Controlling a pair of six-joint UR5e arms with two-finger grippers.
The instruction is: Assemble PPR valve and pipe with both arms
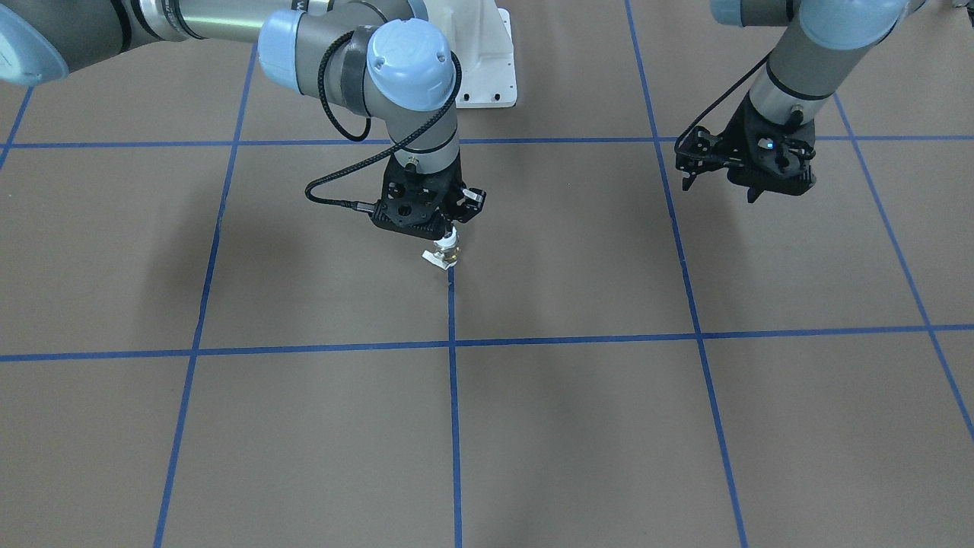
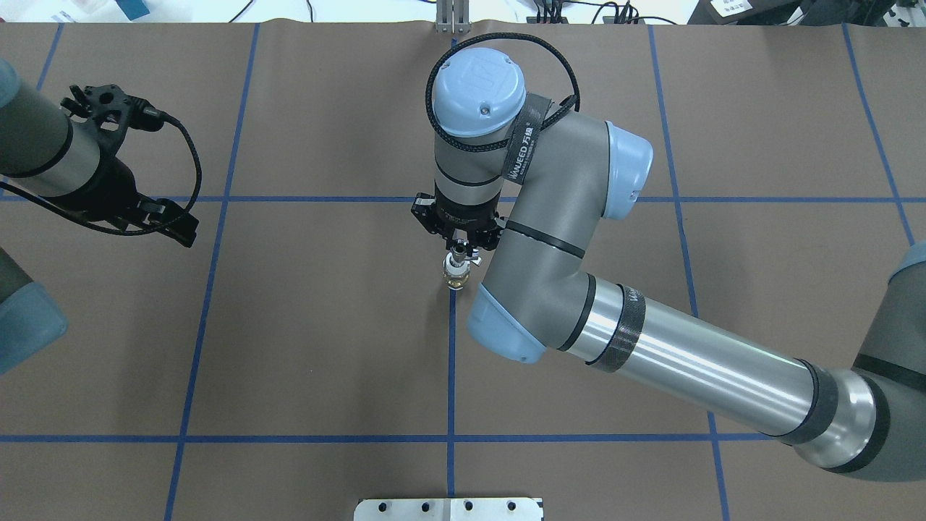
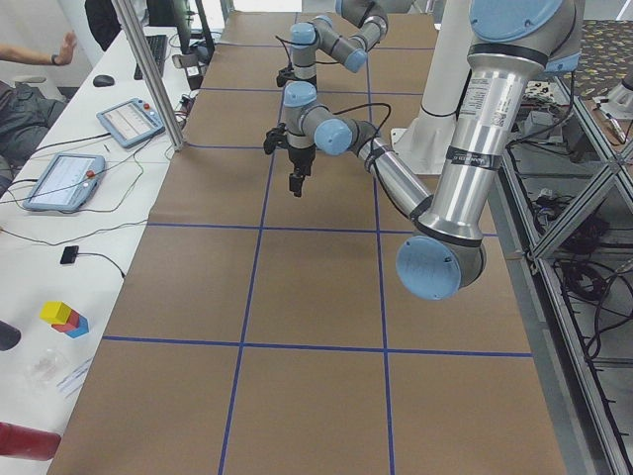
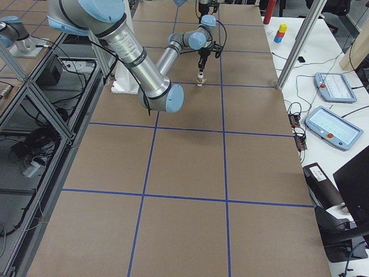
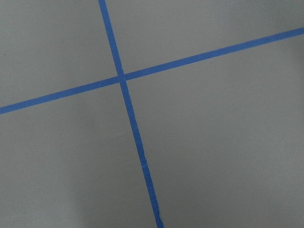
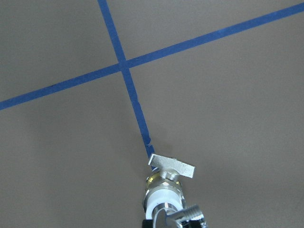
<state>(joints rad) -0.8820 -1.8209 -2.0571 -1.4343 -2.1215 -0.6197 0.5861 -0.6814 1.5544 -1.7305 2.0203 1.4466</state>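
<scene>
PPR valve [image 6: 164, 190]: hangs roughly upright under the right gripper [image 1: 450, 228], near the middle of the surface [image 1: 571, 426]
Valve's long axis: close to vertical, with the white ring end up toward the jaws, the brass body below it, and the flat crosswise tab at the bottom end, pointing at the surface
Valve's spot: over the end of a blue tape line [image 1: 454, 396] that runs toward the operators' side; its bottom end hangs well clear of the surface
Pipe [image 6: 183, 216]: a shiny silver piece with a short side stub, directly above the valve's white ring and in line with it; it looks seated on the ring, but the joint itself is too small to judge
Valve relative to jaws: straight below them, with the pipe between the jaws and the ring; the brass body and tab stick out clear of the fingers
Right jaws: clenched on the pipe at the top of the stack, pointing straight down
Right arm [image 2: 550, 217]: reaches in from the robot's right, wrist vertical over the valve
Left gripper [image 1: 761, 183]: well apart from the valve, above the bare surface on the robot's left, nothing seen in it
Left jaws: spread wide
Left wrist view: only the surface and crossing tape lines
</scene>
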